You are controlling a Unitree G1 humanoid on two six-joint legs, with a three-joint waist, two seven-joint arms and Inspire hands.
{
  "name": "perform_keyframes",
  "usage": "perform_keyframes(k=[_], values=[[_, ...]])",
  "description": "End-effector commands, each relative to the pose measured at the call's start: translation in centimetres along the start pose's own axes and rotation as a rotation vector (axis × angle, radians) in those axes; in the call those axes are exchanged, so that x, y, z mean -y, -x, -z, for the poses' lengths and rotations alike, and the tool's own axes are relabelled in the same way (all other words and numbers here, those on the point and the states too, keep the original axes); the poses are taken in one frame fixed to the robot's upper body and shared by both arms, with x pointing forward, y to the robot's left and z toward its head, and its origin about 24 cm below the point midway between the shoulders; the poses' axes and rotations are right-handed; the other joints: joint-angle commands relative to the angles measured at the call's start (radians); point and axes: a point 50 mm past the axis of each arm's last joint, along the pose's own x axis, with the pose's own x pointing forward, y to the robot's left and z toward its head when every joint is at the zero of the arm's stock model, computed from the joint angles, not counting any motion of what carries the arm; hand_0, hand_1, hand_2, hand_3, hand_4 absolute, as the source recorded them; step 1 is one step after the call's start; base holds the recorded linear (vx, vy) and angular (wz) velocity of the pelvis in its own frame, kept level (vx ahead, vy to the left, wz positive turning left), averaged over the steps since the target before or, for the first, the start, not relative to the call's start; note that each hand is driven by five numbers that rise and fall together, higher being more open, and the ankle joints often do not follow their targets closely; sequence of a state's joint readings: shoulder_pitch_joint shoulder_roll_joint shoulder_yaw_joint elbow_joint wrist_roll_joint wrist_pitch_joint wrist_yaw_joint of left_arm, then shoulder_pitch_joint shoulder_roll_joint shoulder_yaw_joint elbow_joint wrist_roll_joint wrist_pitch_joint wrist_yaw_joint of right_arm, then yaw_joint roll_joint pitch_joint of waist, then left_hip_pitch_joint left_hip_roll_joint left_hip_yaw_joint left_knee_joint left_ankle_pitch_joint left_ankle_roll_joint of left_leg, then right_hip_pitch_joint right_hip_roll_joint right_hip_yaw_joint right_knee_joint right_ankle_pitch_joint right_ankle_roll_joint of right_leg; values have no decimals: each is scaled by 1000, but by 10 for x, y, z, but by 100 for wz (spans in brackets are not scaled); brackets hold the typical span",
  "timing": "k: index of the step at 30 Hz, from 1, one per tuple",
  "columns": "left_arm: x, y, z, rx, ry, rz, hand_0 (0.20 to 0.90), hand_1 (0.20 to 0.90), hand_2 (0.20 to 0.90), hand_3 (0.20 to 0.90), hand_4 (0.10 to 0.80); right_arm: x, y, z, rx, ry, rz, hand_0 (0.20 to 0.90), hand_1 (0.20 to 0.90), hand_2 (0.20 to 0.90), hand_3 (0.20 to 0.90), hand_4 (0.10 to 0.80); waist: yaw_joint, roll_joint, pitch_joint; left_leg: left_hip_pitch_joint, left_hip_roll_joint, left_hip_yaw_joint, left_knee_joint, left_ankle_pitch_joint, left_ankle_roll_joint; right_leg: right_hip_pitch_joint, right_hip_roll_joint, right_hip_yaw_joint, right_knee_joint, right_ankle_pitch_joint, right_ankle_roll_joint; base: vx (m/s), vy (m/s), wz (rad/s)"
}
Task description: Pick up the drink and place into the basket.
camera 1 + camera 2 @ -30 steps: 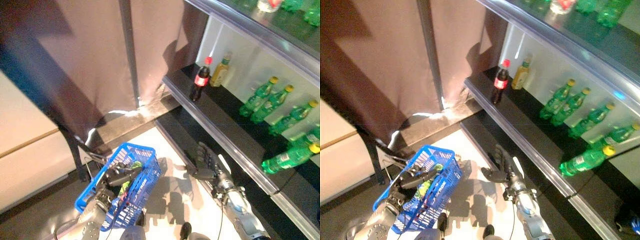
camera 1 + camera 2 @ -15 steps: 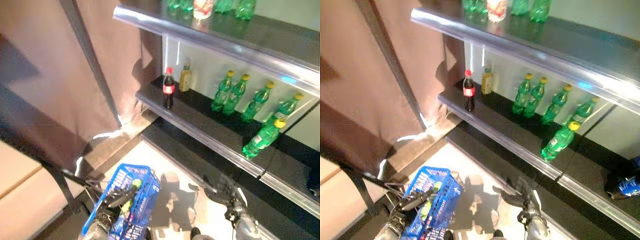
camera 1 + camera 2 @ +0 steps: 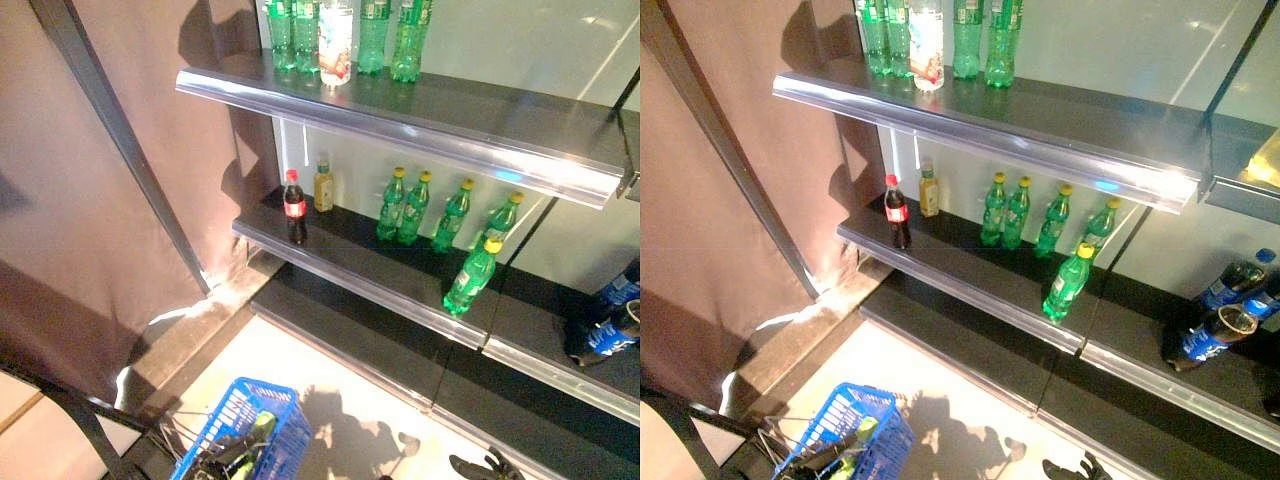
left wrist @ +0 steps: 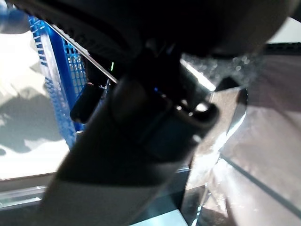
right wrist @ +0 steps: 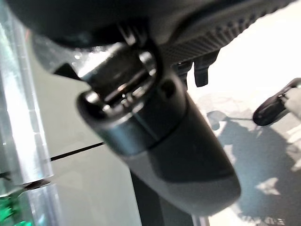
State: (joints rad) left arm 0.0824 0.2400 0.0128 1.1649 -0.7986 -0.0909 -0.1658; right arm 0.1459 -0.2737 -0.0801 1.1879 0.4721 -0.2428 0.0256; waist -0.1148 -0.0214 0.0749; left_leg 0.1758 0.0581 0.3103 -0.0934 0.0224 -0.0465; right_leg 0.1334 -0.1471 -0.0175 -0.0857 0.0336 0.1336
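A green drink bottle (image 3: 470, 278) stands alone at the front edge of the middle shelf (image 3: 350, 268), apart from a row of four like it (image 3: 415, 207) set back against the rear wall, and so looks the easiest to reach, though which drink the task means cannot be told. A dark cola bottle (image 3: 294, 207) and a small yellow bottle (image 3: 323, 187) stand at the shelf's left end; dark blue-labelled bottles (image 3: 605, 320) sit at the far right. More green bottles (image 3: 375, 25) and a clear bottle with a white and red label line the upper shelf (image 3: 400, 110).

The blue basket (image 3: 245, 435) hangs low at the robot's left, a green item (image 3: 262, 425) already inside; the left robot hand (image 3: 222, 462) appears at its handle, but the grip cannot be told. The right robot hand (image 3: 487, 467) shows only as dark fingers at the bottom edge, holding nothing, well below the shelves; it is open.

A brown curtain (image 3: 120, 180) hangs left of the rack above a pale, sunlit floor (image 3: 350, 400). The reach has apparently not begun.
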Motion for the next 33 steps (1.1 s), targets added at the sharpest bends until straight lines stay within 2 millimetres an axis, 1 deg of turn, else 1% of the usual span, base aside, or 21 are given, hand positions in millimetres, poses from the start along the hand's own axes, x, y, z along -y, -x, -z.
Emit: perform_keyframes(k=[1, 4, 10, 11, 13, 14, 16, 17, 18, 19, 20, 22, 23, 24, 26, 28, 29, 30, 31, 32, 33], values=[[19, -7, -71, 291, -28, 127, 300, 300, 300, 200, 100, 11, -10, -41, 131, 13, 26, 900, 900, 900, 900, 800, 8, 29, -7, 19, -23, -35, 39, -118, 33, -43, -4, -38, 72, -13, 20, 29, 37, -9], [21, -7, -71, 285, -36, 131, 300, 300, 300, 200, 100, 15, -10, -41, 116, 15, 35, 900, 900, 900, 900, 800, 5, 27, -4, 18, -28, -36, 44, -124, 39, -48, -6, -30, 85, -16, 22, 24, 54, -13], [28, -9, -72, 274, -58, 156, 300, 300, 300, 200, 100, 12, -11, -42, 108, -7, 31, 900, 900, 900, 900, 800, 2, 21, 7, 14, -43, -35, 54, -136, 53, -64, -20, -25, 107, -6, 32, -5, 79, -14], [29, -9, -70, 265, -73, 165, 300, 300, 300, 200, 100, 11, -10, -39, 100, -13, 29, 900, 900, 900, 900, 800, -3, 15, 11, 13, -53, -32, 59, -145, 60, -84, -31, -18, 126, 12, 45, -7, 110, -15], [29, -9, -70, 265, -74, 164, 300, 300, 300, 200, 100, 10, -10, -38, 99, -9, 25, 900, 900, 900, 900, 800, -7, 13, 13, 14, -56, -31, 59, -147, 63, -92, -35, -15, 130, 19, 49, -8, 100, -42], [29, -9, -70, 258, -88, 168, 300, 300, 300, 200, 100, 10, -9, -35, 91, -16, 25, 900, 900, 900, 900, 800, -16, 7, 20, 17, -65, -22, 60, -154, 70, -120, -46, -2, 143, 45, 64, -20, 126, -68], [30, -10, -71, 258, -103, 164, 300, 300, 300, 200, 100, 10, -8, -31, 85, -23, 22, 900, 900, 900, 900, 800, -30, -5, 25, 20, -70, -1, 65, -162, 68, -151, -68, 7, 129, 102, 83, -39, 84, -67], [30, -10, -72, 260, -105, 162, 300, 300, 300, 200, 100, 11, -8, -30, 83, -27, 23, 900, 900, 900, 900, 800, -32, -7, 26, 21, -71, 4, 66, -164, 68, -157, -71, 9, 124, 115, 87, -65, 3, -85], [27, -9, -76, 272, -106, 148, 300, 300, 300, 200, 100, 11, -8, -28, 73, -36, 16, 900, 900, 900, 900, 800, -40, -16, 34, 34, -66, 29, 64, -175, 61, -193, -89, -12, 119, 175, 107, -65, -27, -74], [26, -9, -78, 278, -107, 142, 300, 300, 300, 200, 100, 10, -8, -28, 69, -33, 12, 900, 900, 900, 900, 800, -39, -18, 35, 36, -63, 42, 62, -175, 58, -208, -95, -29, 130, 189, 111, -158, -58, -88], [23, -8, -84, 295, -101, 129, 300, 300, 300, 200, 100, 8, -9, -29, 61, -30, 5, 900, 900, 900, 900, 800, -29, -21, 38, 36, -53, 76, 57, -167, 58, -228, -110, -83, 174, 201, 112, -160, -52, -55], [21, -7, -87, 304, -93, 120, 300, 300, 300, 200, 100, 6, -9, -30, 60, -17, -5, 900, 900, 900, 900, 800, -19, -20, 35, 33, -50, 96, 53, -160, 61, -232, -115, -116, 199, 199, 109, -166, -38, -97], [19, -6, -89, 314, -71, 111, 300, 300, 300, 200, 100, 3, -10, -32, 64, -1, -15, 900, 900, 900, 900, 800, 0, -17, 29, 27, -46, 136, 51, -153, 67, -231, -134, -186, 240, 196, 103, -190, 6, -164], [18, -6, -89, 324, -47, 100, 300, 300, 300, 200, 100, -1, -11, -35, 71, 16, -23, 900, 900, 900, 900, 800, 31, -4, 15, 38, -45, 174, 38, -175, 79, -209, -167, -279, 289, 181, 111, -185, -6, -146], [18, -6, -88, 321, -58, 109, 300, 300, 300, 200, 100, -2, -12, -36, 71, -3, -11, 900, 900, 900, 900, 800, 43, -3, 10, 38, -46, 193, 37, -176, 83, -205, -179, -306, 298, 183, 108, -78, -75, -243], [16, -5, -84, 315, -57, 100, 300, 300, 300, 200, 100, -5, -13, -36, 74, -13, -10, 900, 900, 900, 900, 800, 66, -3, -4, 47, -39, 253, 49, -190, 93, -179, -218, -401, 303, 186, 100, -51, -217, -123], [15, -5, -83, 315, -51, 94, 300, 300, 300, 200, 100, -7, -13, -36, 74, -8, -15, 900, 900, 900, 900, 800, 70, -2, -9, 51, -36, 273, 52, -192, 94, -170, -223, -434, 291, 175, 94, -26, -289, -45], [13, -4, -82, 314, -54, 90, 300, 300, 300, 200, 100, -9, -12, -34, 71, -9, -17, 900, 900, 900, 900, 800, 73, -3, -11, 57, -32, 290, 59, -196, 94, -157, -219, -462, 272, 164, 86, -3, -371, -123], [10, -3, -81, 316, -59, 87, 300, 300, 300, 200, 100, -10, -11, -30, 62, -8, -21, 900, 900, 900, 900, 800, 76, 0, -16, 62, -14, 315, 72, -188, 85, -135, -201, -493, 237, 116, 61, 24, -428, -126], [9, -3, -80, 317, -50, 81, 300, 300, 300, 200, 100, -10, -11, -29, 54, 2, -21, 900, 900, 900, 900, 800, 64, 1, -18, 63, -1, 318, 85, -185, 82, -128, -157, -472, 219, 69, 46, 30, -395, -99], [9, -3, -80, 319, -45, 83, 300, 300, 300, 200, 100, -10, -11, -28, 51, 0, -16, 900, 900, 900, 900, 800, 63, 2, -19, 63, 7, 325, 92, -183, 78, -124, -144, -468, 212, 56, 38, 40, -326, -67]])
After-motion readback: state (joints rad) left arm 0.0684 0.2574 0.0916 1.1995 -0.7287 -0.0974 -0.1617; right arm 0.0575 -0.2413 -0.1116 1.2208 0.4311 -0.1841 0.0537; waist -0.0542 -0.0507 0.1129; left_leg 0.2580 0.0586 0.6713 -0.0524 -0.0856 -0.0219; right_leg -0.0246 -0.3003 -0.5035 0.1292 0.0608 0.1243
